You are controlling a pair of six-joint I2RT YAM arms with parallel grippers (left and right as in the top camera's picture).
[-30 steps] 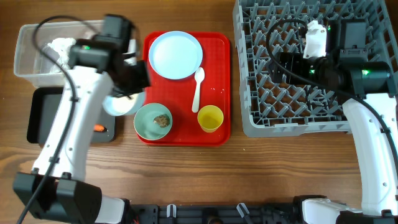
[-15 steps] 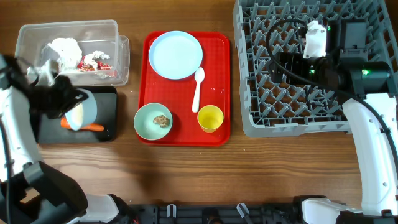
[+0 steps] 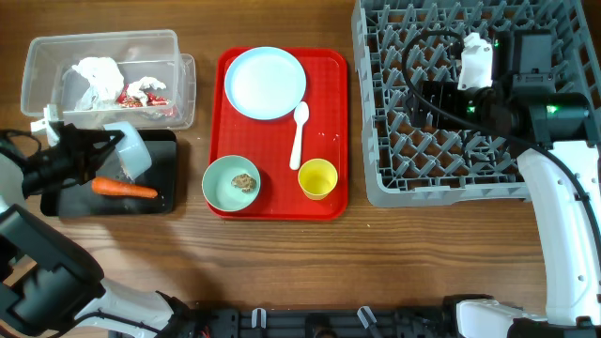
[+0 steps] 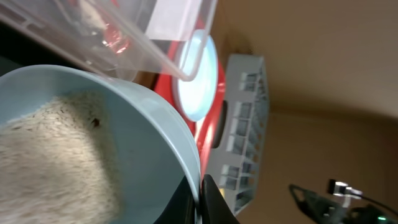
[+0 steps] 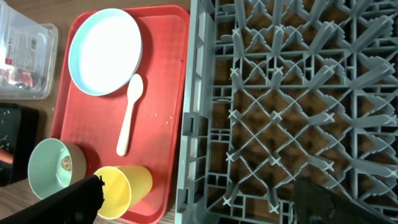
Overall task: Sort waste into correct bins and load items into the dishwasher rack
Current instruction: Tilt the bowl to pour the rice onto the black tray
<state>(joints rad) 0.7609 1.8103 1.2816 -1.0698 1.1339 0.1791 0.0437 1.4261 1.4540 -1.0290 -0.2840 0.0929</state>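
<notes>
left end effector (image 3: 105, 148): clamped on the rim of the rice bowl (image 3: 131, 148), one finger inside and one outside as far as the left wrist view shows. a rim pinch makes sense, since it lets the wrist roll the bowl over
rice bowl: held tipped on its side over the black tray (image 3: 66, 202), mouth facing down-ish, so i'd say it's mid-dump
rice (image 4: 43, 155): a packed layer of it shows inside the bowl. can't see any grains lying in the tray
carrot (image 3: 124, 189): lying flat in the black tray just below the bowl, so that tray looks like the food-scrap bin
clear tub (image 3: 103, 38): just behind the black tray, with the crumpled wrapper (image 3: 99, 75) in it, so paper goes there
red tray (image 3: 329, 131): middle of the counter (image 3: 423, 253). it carries the plate (image 3: 266, 84), spoon (image 3: 299, 131), yellow cup (image 3: 317, 177) and second bowl (image 3: 218, 183)
brown lump (image 3: 244, 181): sits in the second bowl, so that one needs emptying before racking
right end effector (image 5: 199, 185): fingers wide apart, holding nothing, hovering over the rack (image 3: 441, 160). my guess is it's parked there waiting for clean dishes
rack: no dishes in it that i can see
</notes>
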